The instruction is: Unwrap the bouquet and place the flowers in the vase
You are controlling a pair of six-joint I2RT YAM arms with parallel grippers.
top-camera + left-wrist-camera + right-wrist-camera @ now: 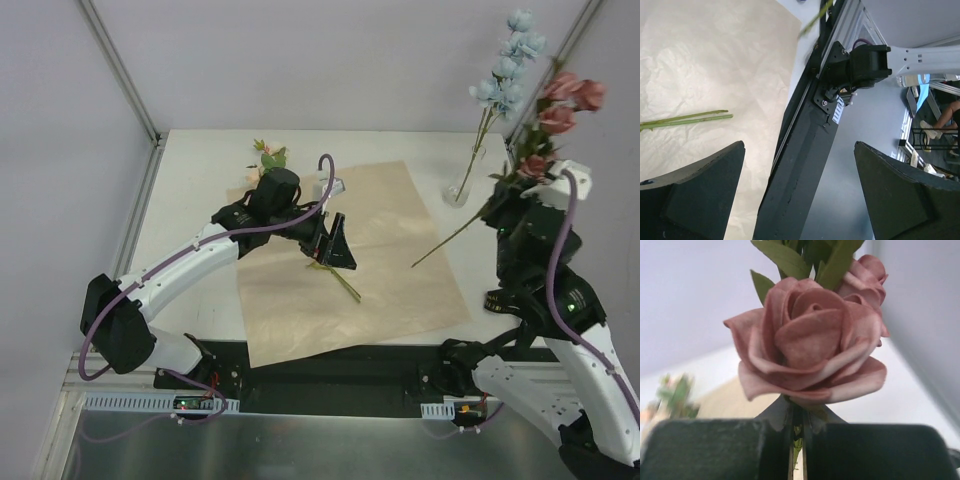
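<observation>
Gripping the dusty-pink rose spray (810,347) just under its blooms, the right gripper (796,432) is clamped on the thin stem, raised near the vase (458,190) holding the blue blossoms (510,60). Light, top-heavy, springy; likely to swing, so hold near the head. Left gripper (800,190) gapes wide, empty, over the kraft paper (390,270). Its wrist view shows two green stems (690,119) side by side; only overhead shows the vase.
</observation>
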